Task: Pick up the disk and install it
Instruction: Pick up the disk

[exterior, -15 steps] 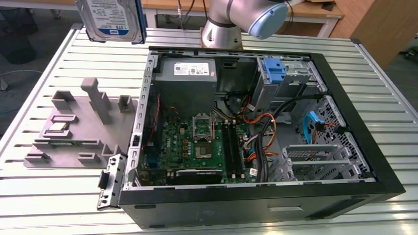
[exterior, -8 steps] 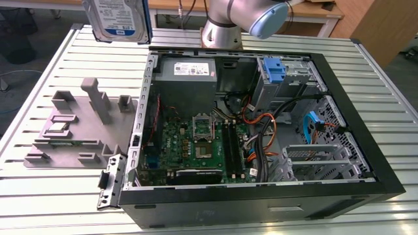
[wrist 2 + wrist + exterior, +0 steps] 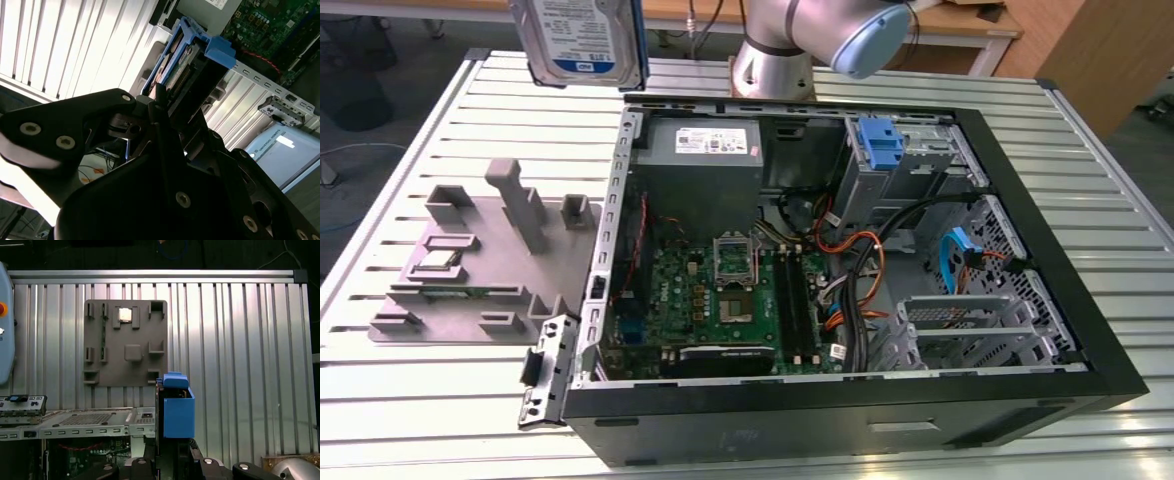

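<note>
One disk (image 3: 580, 40) hangs clear above the desk (image 3: 427, 420), at eleven o'clock from the open computer case (image 3: 854, 410) in the exterior view. We see our tool (image 3: 175, 100) pinching the disk by one end in the second wrist view. Grey tray (image 3: 480, 270) lies at nine o'clock of the case.

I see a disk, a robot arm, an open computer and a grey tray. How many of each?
disk: 1
robot arm: 1
open computer case: 1
grey tray: 1
Total: 4
</note>
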### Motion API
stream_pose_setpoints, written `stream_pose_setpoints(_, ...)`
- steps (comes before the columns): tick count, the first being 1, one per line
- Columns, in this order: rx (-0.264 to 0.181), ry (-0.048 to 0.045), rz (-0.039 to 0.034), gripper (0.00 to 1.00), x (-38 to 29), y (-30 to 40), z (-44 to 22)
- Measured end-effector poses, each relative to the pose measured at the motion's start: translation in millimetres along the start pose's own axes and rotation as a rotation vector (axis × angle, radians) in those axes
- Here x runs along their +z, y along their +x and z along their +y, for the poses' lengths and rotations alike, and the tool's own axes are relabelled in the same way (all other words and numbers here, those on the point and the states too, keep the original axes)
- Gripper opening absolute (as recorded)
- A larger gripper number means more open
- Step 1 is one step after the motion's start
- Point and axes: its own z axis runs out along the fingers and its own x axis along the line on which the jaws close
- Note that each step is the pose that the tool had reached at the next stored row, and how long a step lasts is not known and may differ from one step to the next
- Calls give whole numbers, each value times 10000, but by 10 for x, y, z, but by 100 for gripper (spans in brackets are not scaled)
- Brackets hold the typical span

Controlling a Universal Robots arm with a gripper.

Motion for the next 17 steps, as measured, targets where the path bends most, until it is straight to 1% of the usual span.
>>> stream_pose_setpoints(9, 1, -9, 0, 35, -9, -9, -202)
stream_pose_setpoints(17, 1, -23, 0, 35, -19, -18, -429)
